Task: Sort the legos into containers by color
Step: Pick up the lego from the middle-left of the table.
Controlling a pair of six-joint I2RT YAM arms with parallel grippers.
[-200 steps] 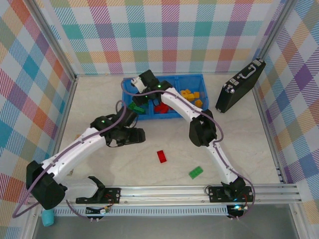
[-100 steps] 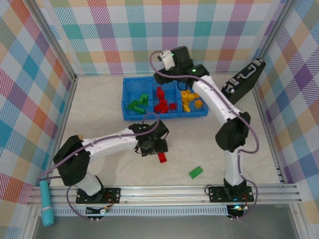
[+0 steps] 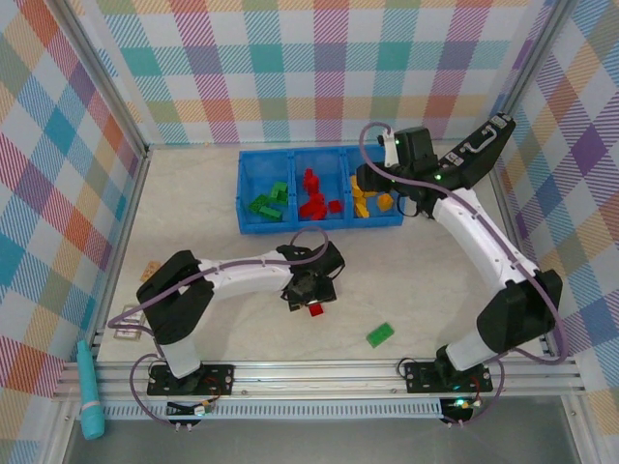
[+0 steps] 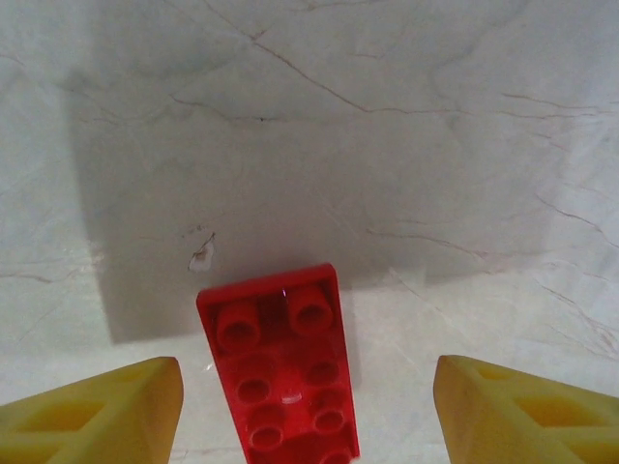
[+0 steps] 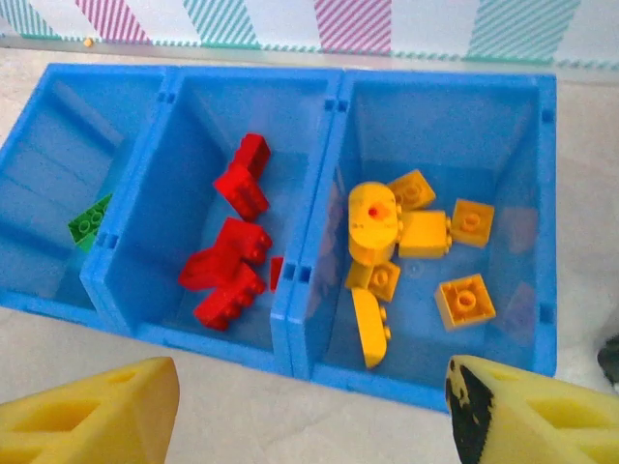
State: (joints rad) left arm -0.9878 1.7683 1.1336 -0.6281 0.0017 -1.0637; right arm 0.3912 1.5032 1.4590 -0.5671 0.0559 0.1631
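**Overhead view.** The blue bin (image 3: pixel 290 227) sits at the far middle of the table (image 3: pixel 193 213). Its three compartments stand side by side, with green legos (image 3: pixel 268 203) on the left, red legos (image 3: pixel 314 200) in the middle and yellow-orange legos (image 3: pixel 369 198) on the right. Two pieces lie loose on the table, well apart from the bin. A red brick (image 3: pixel 315 309) lies directly beneath the left gripper (image 3: pixel 309 298). A green brick (image 3: pixel 380 334) lies to its right, nearer the arm bases. The right arm (image 3: pixel 484 232) reaches to the bin's right end, and a black case (image 3: pixel 469 164) stands tilted just beyond that end.

**Left wrist view.** This angle gives the detail the overhead angle lacks. The left gripper is spread wide, with its yellow fingertips (image 4: pixel 97 411) standing to either side of the red brick. Bare table shows on both sides of the brick (no contact seen). The brick lies flat with its studs up, two studs across, and its long axis runs away from the camera. Its near end is cut off by the frame edge.

**Right wrist view.** The right gripper (image 5: pixel 309 416) is spread, with bare table between its fingertips, and it hangs in front of the bin's near wall. The contents show clearly from here:
- Left compartment: one green piece against the right wall.
- Middle compartment: a loose cluster of red pieces.
- Right compartment: about seven yellow-orange pieces, one of them a round cylinder.

Each compartment holds a single colour.
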